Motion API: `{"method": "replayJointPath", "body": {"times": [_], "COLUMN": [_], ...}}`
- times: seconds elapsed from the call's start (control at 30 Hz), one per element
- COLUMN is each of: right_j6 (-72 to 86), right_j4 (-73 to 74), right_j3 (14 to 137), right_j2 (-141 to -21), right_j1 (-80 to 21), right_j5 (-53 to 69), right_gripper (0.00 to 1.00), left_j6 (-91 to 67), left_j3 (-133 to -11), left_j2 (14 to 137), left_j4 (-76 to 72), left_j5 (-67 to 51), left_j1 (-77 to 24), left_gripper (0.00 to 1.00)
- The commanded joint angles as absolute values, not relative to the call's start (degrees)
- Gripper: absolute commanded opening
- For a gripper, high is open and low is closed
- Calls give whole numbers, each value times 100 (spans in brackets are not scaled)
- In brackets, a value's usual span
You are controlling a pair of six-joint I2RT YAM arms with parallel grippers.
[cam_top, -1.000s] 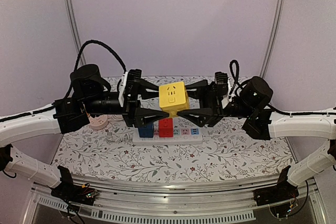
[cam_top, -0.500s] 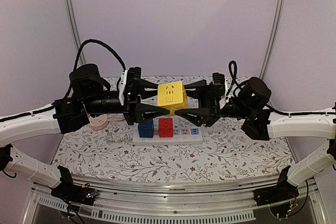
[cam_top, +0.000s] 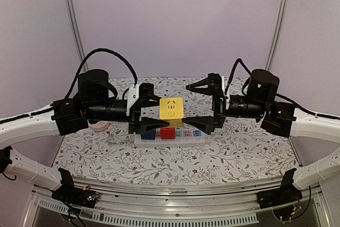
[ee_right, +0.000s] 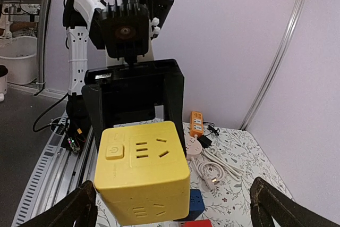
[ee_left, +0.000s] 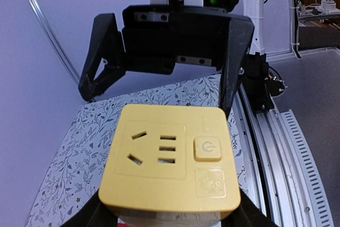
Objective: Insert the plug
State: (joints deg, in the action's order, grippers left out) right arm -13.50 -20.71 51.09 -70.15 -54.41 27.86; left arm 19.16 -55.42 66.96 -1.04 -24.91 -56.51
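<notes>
The plug is a yellow cube (cam_top: 171, 108) with socket holes and a power button. It hangs high above the white power strip (cam_top: 187, 140). My left gripper (cam_top: 162, 111) is shut on it from the left, one finger on each side. In the left wrist view the cube (ee_left: 170, 158) fills the space between my fingers (ee_left: 89, 217). My right gripper (cam_top: 189, 105) stands wide open at the cube's right side, jaws well apart from it. In the right wrist view the cube (ee_right: 142, 171) sits between the spread fingertips (ee_right: 69, 211).
A blue cube (cam_top: 147, 134) and a red cube (cam_top: 168, 133) are plugged into the strip, with small pastel sockets to their right. A pink round socket (cam_top: 99, 126), an orange strip (ee_right: 196, 122) and a white cable (ee_right: 212, 166) lie on the left of the floral cloth.
My right gripper has opened wide and let go of the yellow cube. The left gripper has carried the cube lower, toward the strip.
</notes>
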Motion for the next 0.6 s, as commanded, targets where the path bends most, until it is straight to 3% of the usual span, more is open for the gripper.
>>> {"method": "replayJointPath", "body": {"times": [0.0,0.17,0.57], "right_j6": [-2688,-3285,-3456], "right_j4": [1240,2641,2715], "right_j3": [6162,7227,7801], "right_j2": [-6710,-7339,-8036], "right_j1": [-5586,-5812,-6086], "right_j5": [1986,1649,1671], "right_gripper": [99,99,99], "left_j6": [2552,2706,2681], "left_j3": [-5774,-5733,-5692], "left_j2": [6572,6633,6690], "left_j4": [625,499,382], "left_j5": [-1890,-1703,-1705], "left_j1": [-5735,-5774,-5814], "left_gripper": [0,0,0]}}
